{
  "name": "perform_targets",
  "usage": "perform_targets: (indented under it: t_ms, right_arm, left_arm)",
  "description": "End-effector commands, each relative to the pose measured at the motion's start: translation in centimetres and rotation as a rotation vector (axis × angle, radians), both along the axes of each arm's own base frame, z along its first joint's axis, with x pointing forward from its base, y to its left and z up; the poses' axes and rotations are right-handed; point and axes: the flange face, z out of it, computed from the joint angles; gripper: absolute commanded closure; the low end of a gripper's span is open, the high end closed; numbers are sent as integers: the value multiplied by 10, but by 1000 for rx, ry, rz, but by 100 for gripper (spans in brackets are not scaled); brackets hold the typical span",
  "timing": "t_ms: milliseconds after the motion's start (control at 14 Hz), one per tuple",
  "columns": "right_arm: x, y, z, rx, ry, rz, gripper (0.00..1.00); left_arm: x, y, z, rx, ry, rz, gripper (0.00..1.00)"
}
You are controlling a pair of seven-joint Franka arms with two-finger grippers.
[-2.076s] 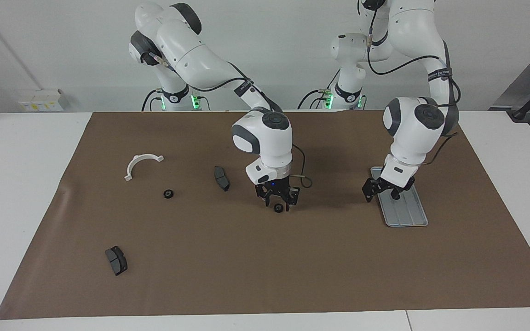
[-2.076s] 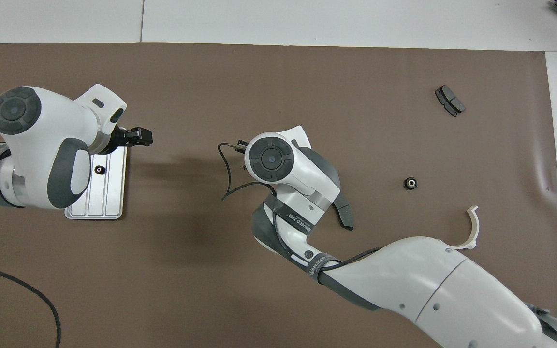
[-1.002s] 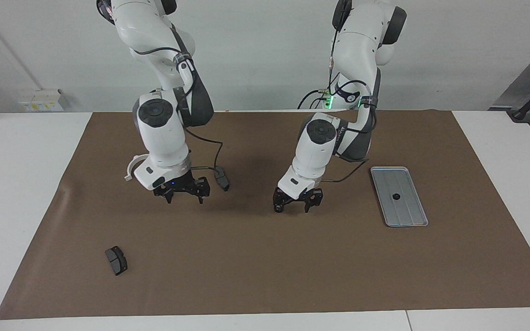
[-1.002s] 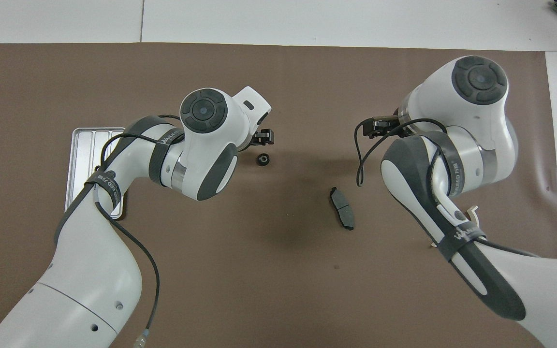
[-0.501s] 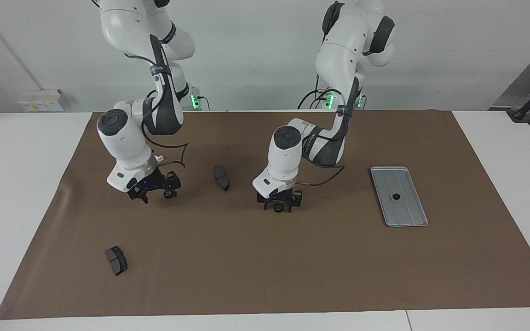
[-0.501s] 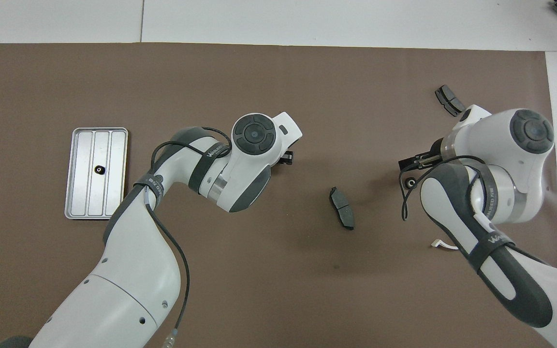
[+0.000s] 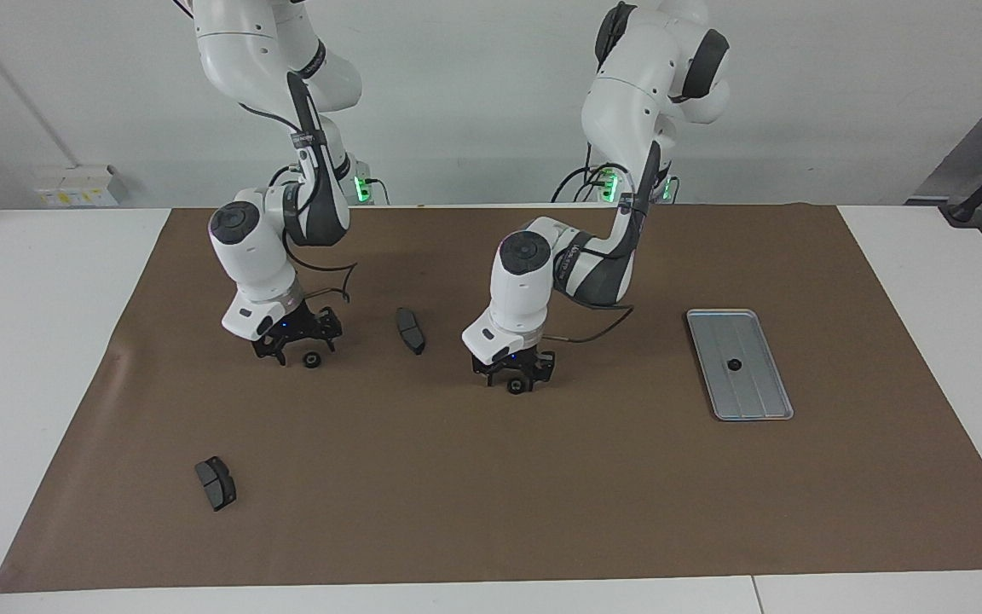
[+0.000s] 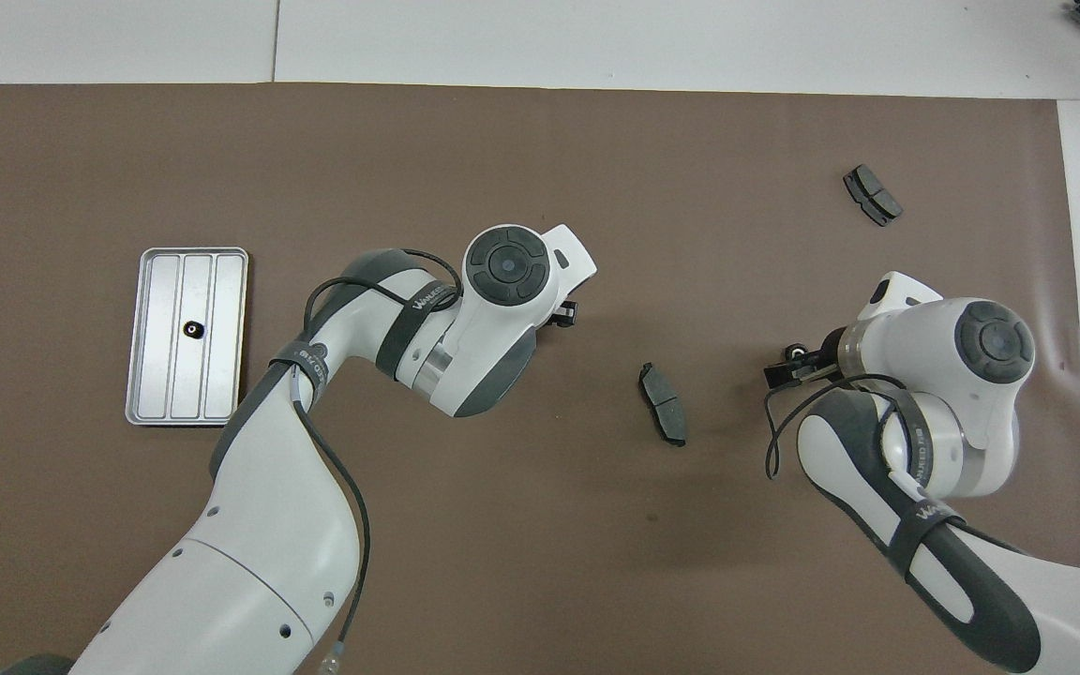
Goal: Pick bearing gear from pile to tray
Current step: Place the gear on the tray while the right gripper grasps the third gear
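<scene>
A small black bearing gear (image 7: 515,386) lies on the brown mat at mid-table. My left gripper (image 7: 515,380) is down around it, at mat level; in the overhead view the wrist hides that gear and only the left gripper's tip (image 8: 562,314) shows. A second bearing gear (image 7: 312,360) (image 8: 794,352) lies toward the right arm's end, and my right gripper (image 7: 298,348) (image 8: 782,368) hangs open just above and beside it. The silver tray (image 7: 755,401) (image 8: 165,394) lies toward the left arm's end, with one small black round piece (image 7: 734,365) (image 8: 192,329) in it.
Two dark grey pads from the pile lie on the mat. One pad (image 7: 410,330) (image 8: 663,404) is between the two grippers. The other pad (image 7: 216,483) (image 8: 872,194) is farther from the robots at the right arm's end.
My left gripper came from over the silver tray to around the mid-table gear and sank to the mat, its jaws narrowing. My right gripper swung out toward its end, then back a little over the second gear.
</scene>
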Motion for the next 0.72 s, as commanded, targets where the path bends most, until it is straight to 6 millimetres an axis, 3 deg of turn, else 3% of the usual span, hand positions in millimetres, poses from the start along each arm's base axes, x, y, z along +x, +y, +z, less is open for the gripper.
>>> perform_targets:
  t_ms: [0,215,501,644]
  right_arm:
    - [-12,-1,5,17,-11,19,6]
    - [-12,-1,5,17,-13,19,19]
    - [-5,0,7,17,-66,2,19]
    - [-3,3,9,19,-75,1,19]
  left_arm:
    - [-8,-4,-5,45,12,-24,32]
    - [-11,-2,-7,55,22,-28,40]
    - [-9,3,-7,59,33,-23,68]
    - [-7,5,-6,57,30,-18,73]
